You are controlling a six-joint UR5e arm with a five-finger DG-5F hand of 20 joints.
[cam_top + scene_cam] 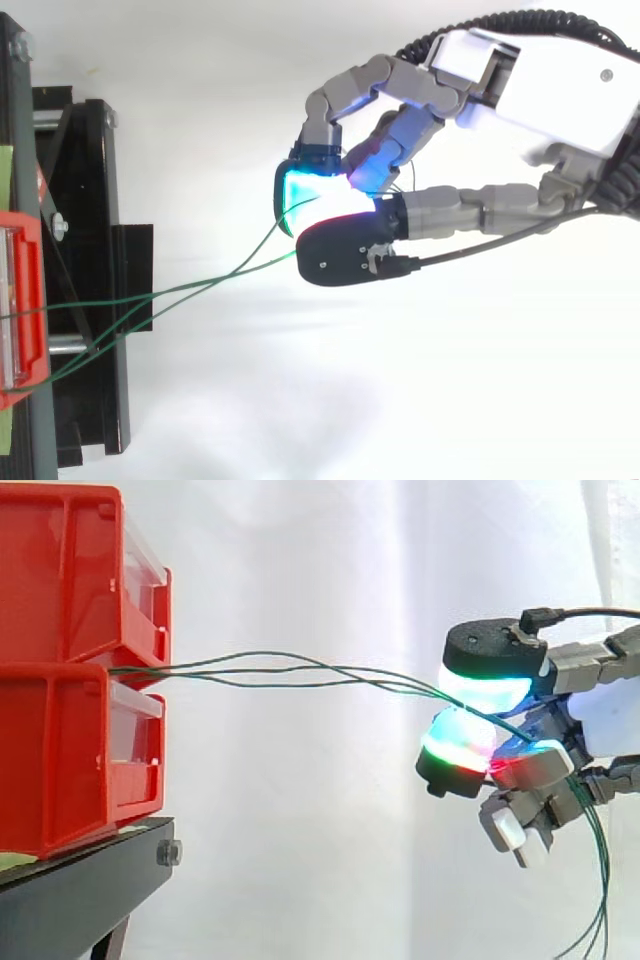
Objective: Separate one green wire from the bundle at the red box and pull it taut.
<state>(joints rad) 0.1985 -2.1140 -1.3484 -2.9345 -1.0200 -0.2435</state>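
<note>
Several thin green wires (290, 670) run from between the two stacked red bins (70, 670) rightward to my hand (560, 730). They converge at the glowing fingertips (485, 692), where curled fingers and thumb pinch them. Behind the hand the wire ends hang down (600, 880). From above, the wires (200, 285) leave the red bin (25, 300) at the left edge and rise to my hand (450, 210), which is shut on them. The strands stay close together, slightly bowed rather than straight.
The red bins sit on a black stand (90, 880) at the left, also seen from above as a black frame (90, 260). A white curtain forms the background behind the hand and wires.
</note>
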